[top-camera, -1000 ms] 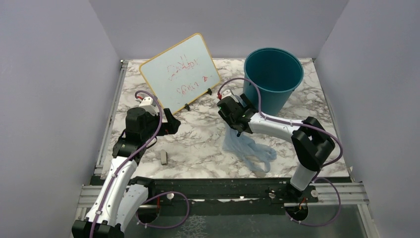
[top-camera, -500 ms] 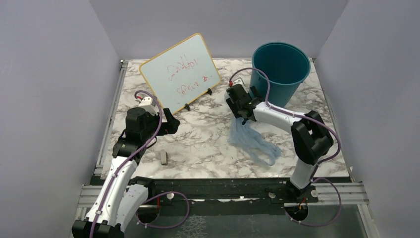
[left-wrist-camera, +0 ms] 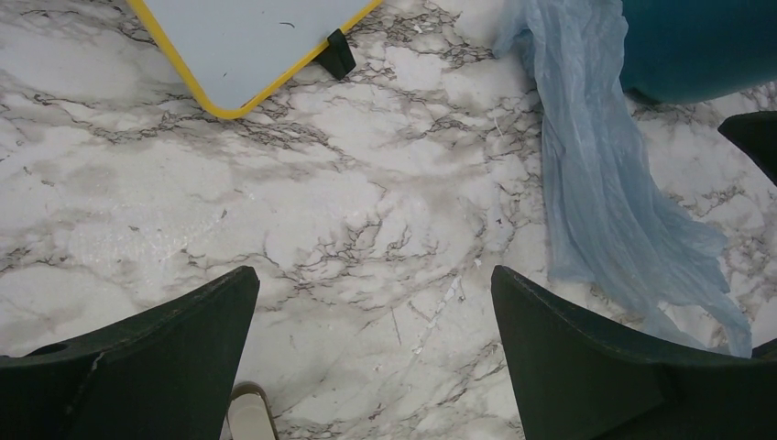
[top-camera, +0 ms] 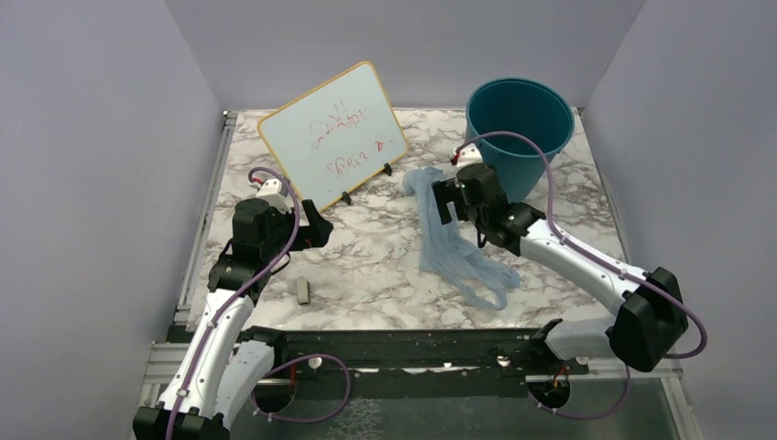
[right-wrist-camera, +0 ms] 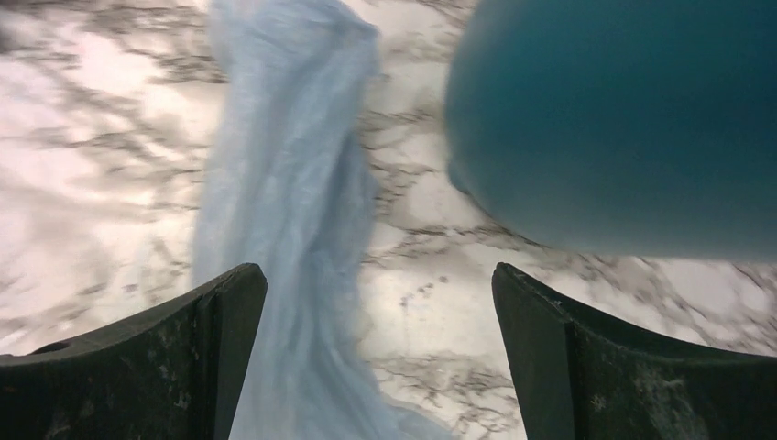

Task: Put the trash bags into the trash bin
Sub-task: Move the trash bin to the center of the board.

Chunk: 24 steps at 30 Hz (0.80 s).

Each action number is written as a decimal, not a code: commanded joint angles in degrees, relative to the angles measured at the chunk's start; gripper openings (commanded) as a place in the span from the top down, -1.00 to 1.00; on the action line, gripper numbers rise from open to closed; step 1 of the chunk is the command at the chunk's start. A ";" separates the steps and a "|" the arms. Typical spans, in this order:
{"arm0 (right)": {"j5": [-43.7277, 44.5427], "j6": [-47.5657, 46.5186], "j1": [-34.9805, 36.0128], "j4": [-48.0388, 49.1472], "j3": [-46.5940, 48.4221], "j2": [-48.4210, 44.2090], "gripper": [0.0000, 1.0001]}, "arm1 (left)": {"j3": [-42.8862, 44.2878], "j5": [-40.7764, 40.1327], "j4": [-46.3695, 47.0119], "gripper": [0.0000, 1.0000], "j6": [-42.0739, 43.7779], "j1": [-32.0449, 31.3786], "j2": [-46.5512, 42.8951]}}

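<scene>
Since the trash bag [top-camera: 449, 247] is stretched out from beside the trash bin [top-camera: 524, 176] toward the near edge, its bin end is overhung by the wide-open, empty right gripper [right-wrist-camera: 374, 284].

Count on table: 1 blue plastic bag [top-camera: 454, 243], 1 teal bin [top-camera: 518, 115], 1 whiteboard [top-camera: 334, 137], 1 small grey block [top-camera: 302, 291]. Robot arms: 2, left arm [top-camera: 229, 312] and right arm [top-camera: 586, 266].

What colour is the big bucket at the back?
Teal blue. The trash bin shows best in the top external view.
</scene>
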 commanded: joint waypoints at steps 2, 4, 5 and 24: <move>19.90 -0.84 -0.05 11.03 -9.38 -0.03 -1.00 | -0.54 -0.54 0.90 -0.98 -0.40 -0.33 0.05; 26.91 -1.51 -0.34 13.43 -8.73 3.44 -1.00 | -0.67 -0.40 0.99 -0.98 -0.40 -0.33 0.32; 31.23 0.16 -0.69 12.23 -7.01 5.78 -1.00 | -0.63 -0.36 1.01 -0.98 -0.40 -0.33 0.48; 28.09 -6.41 -13.58 37.72 5.44 32.89 -1.00 | -0.58 -0.32 0.98 -0.98 -0.42 -0.33 0.96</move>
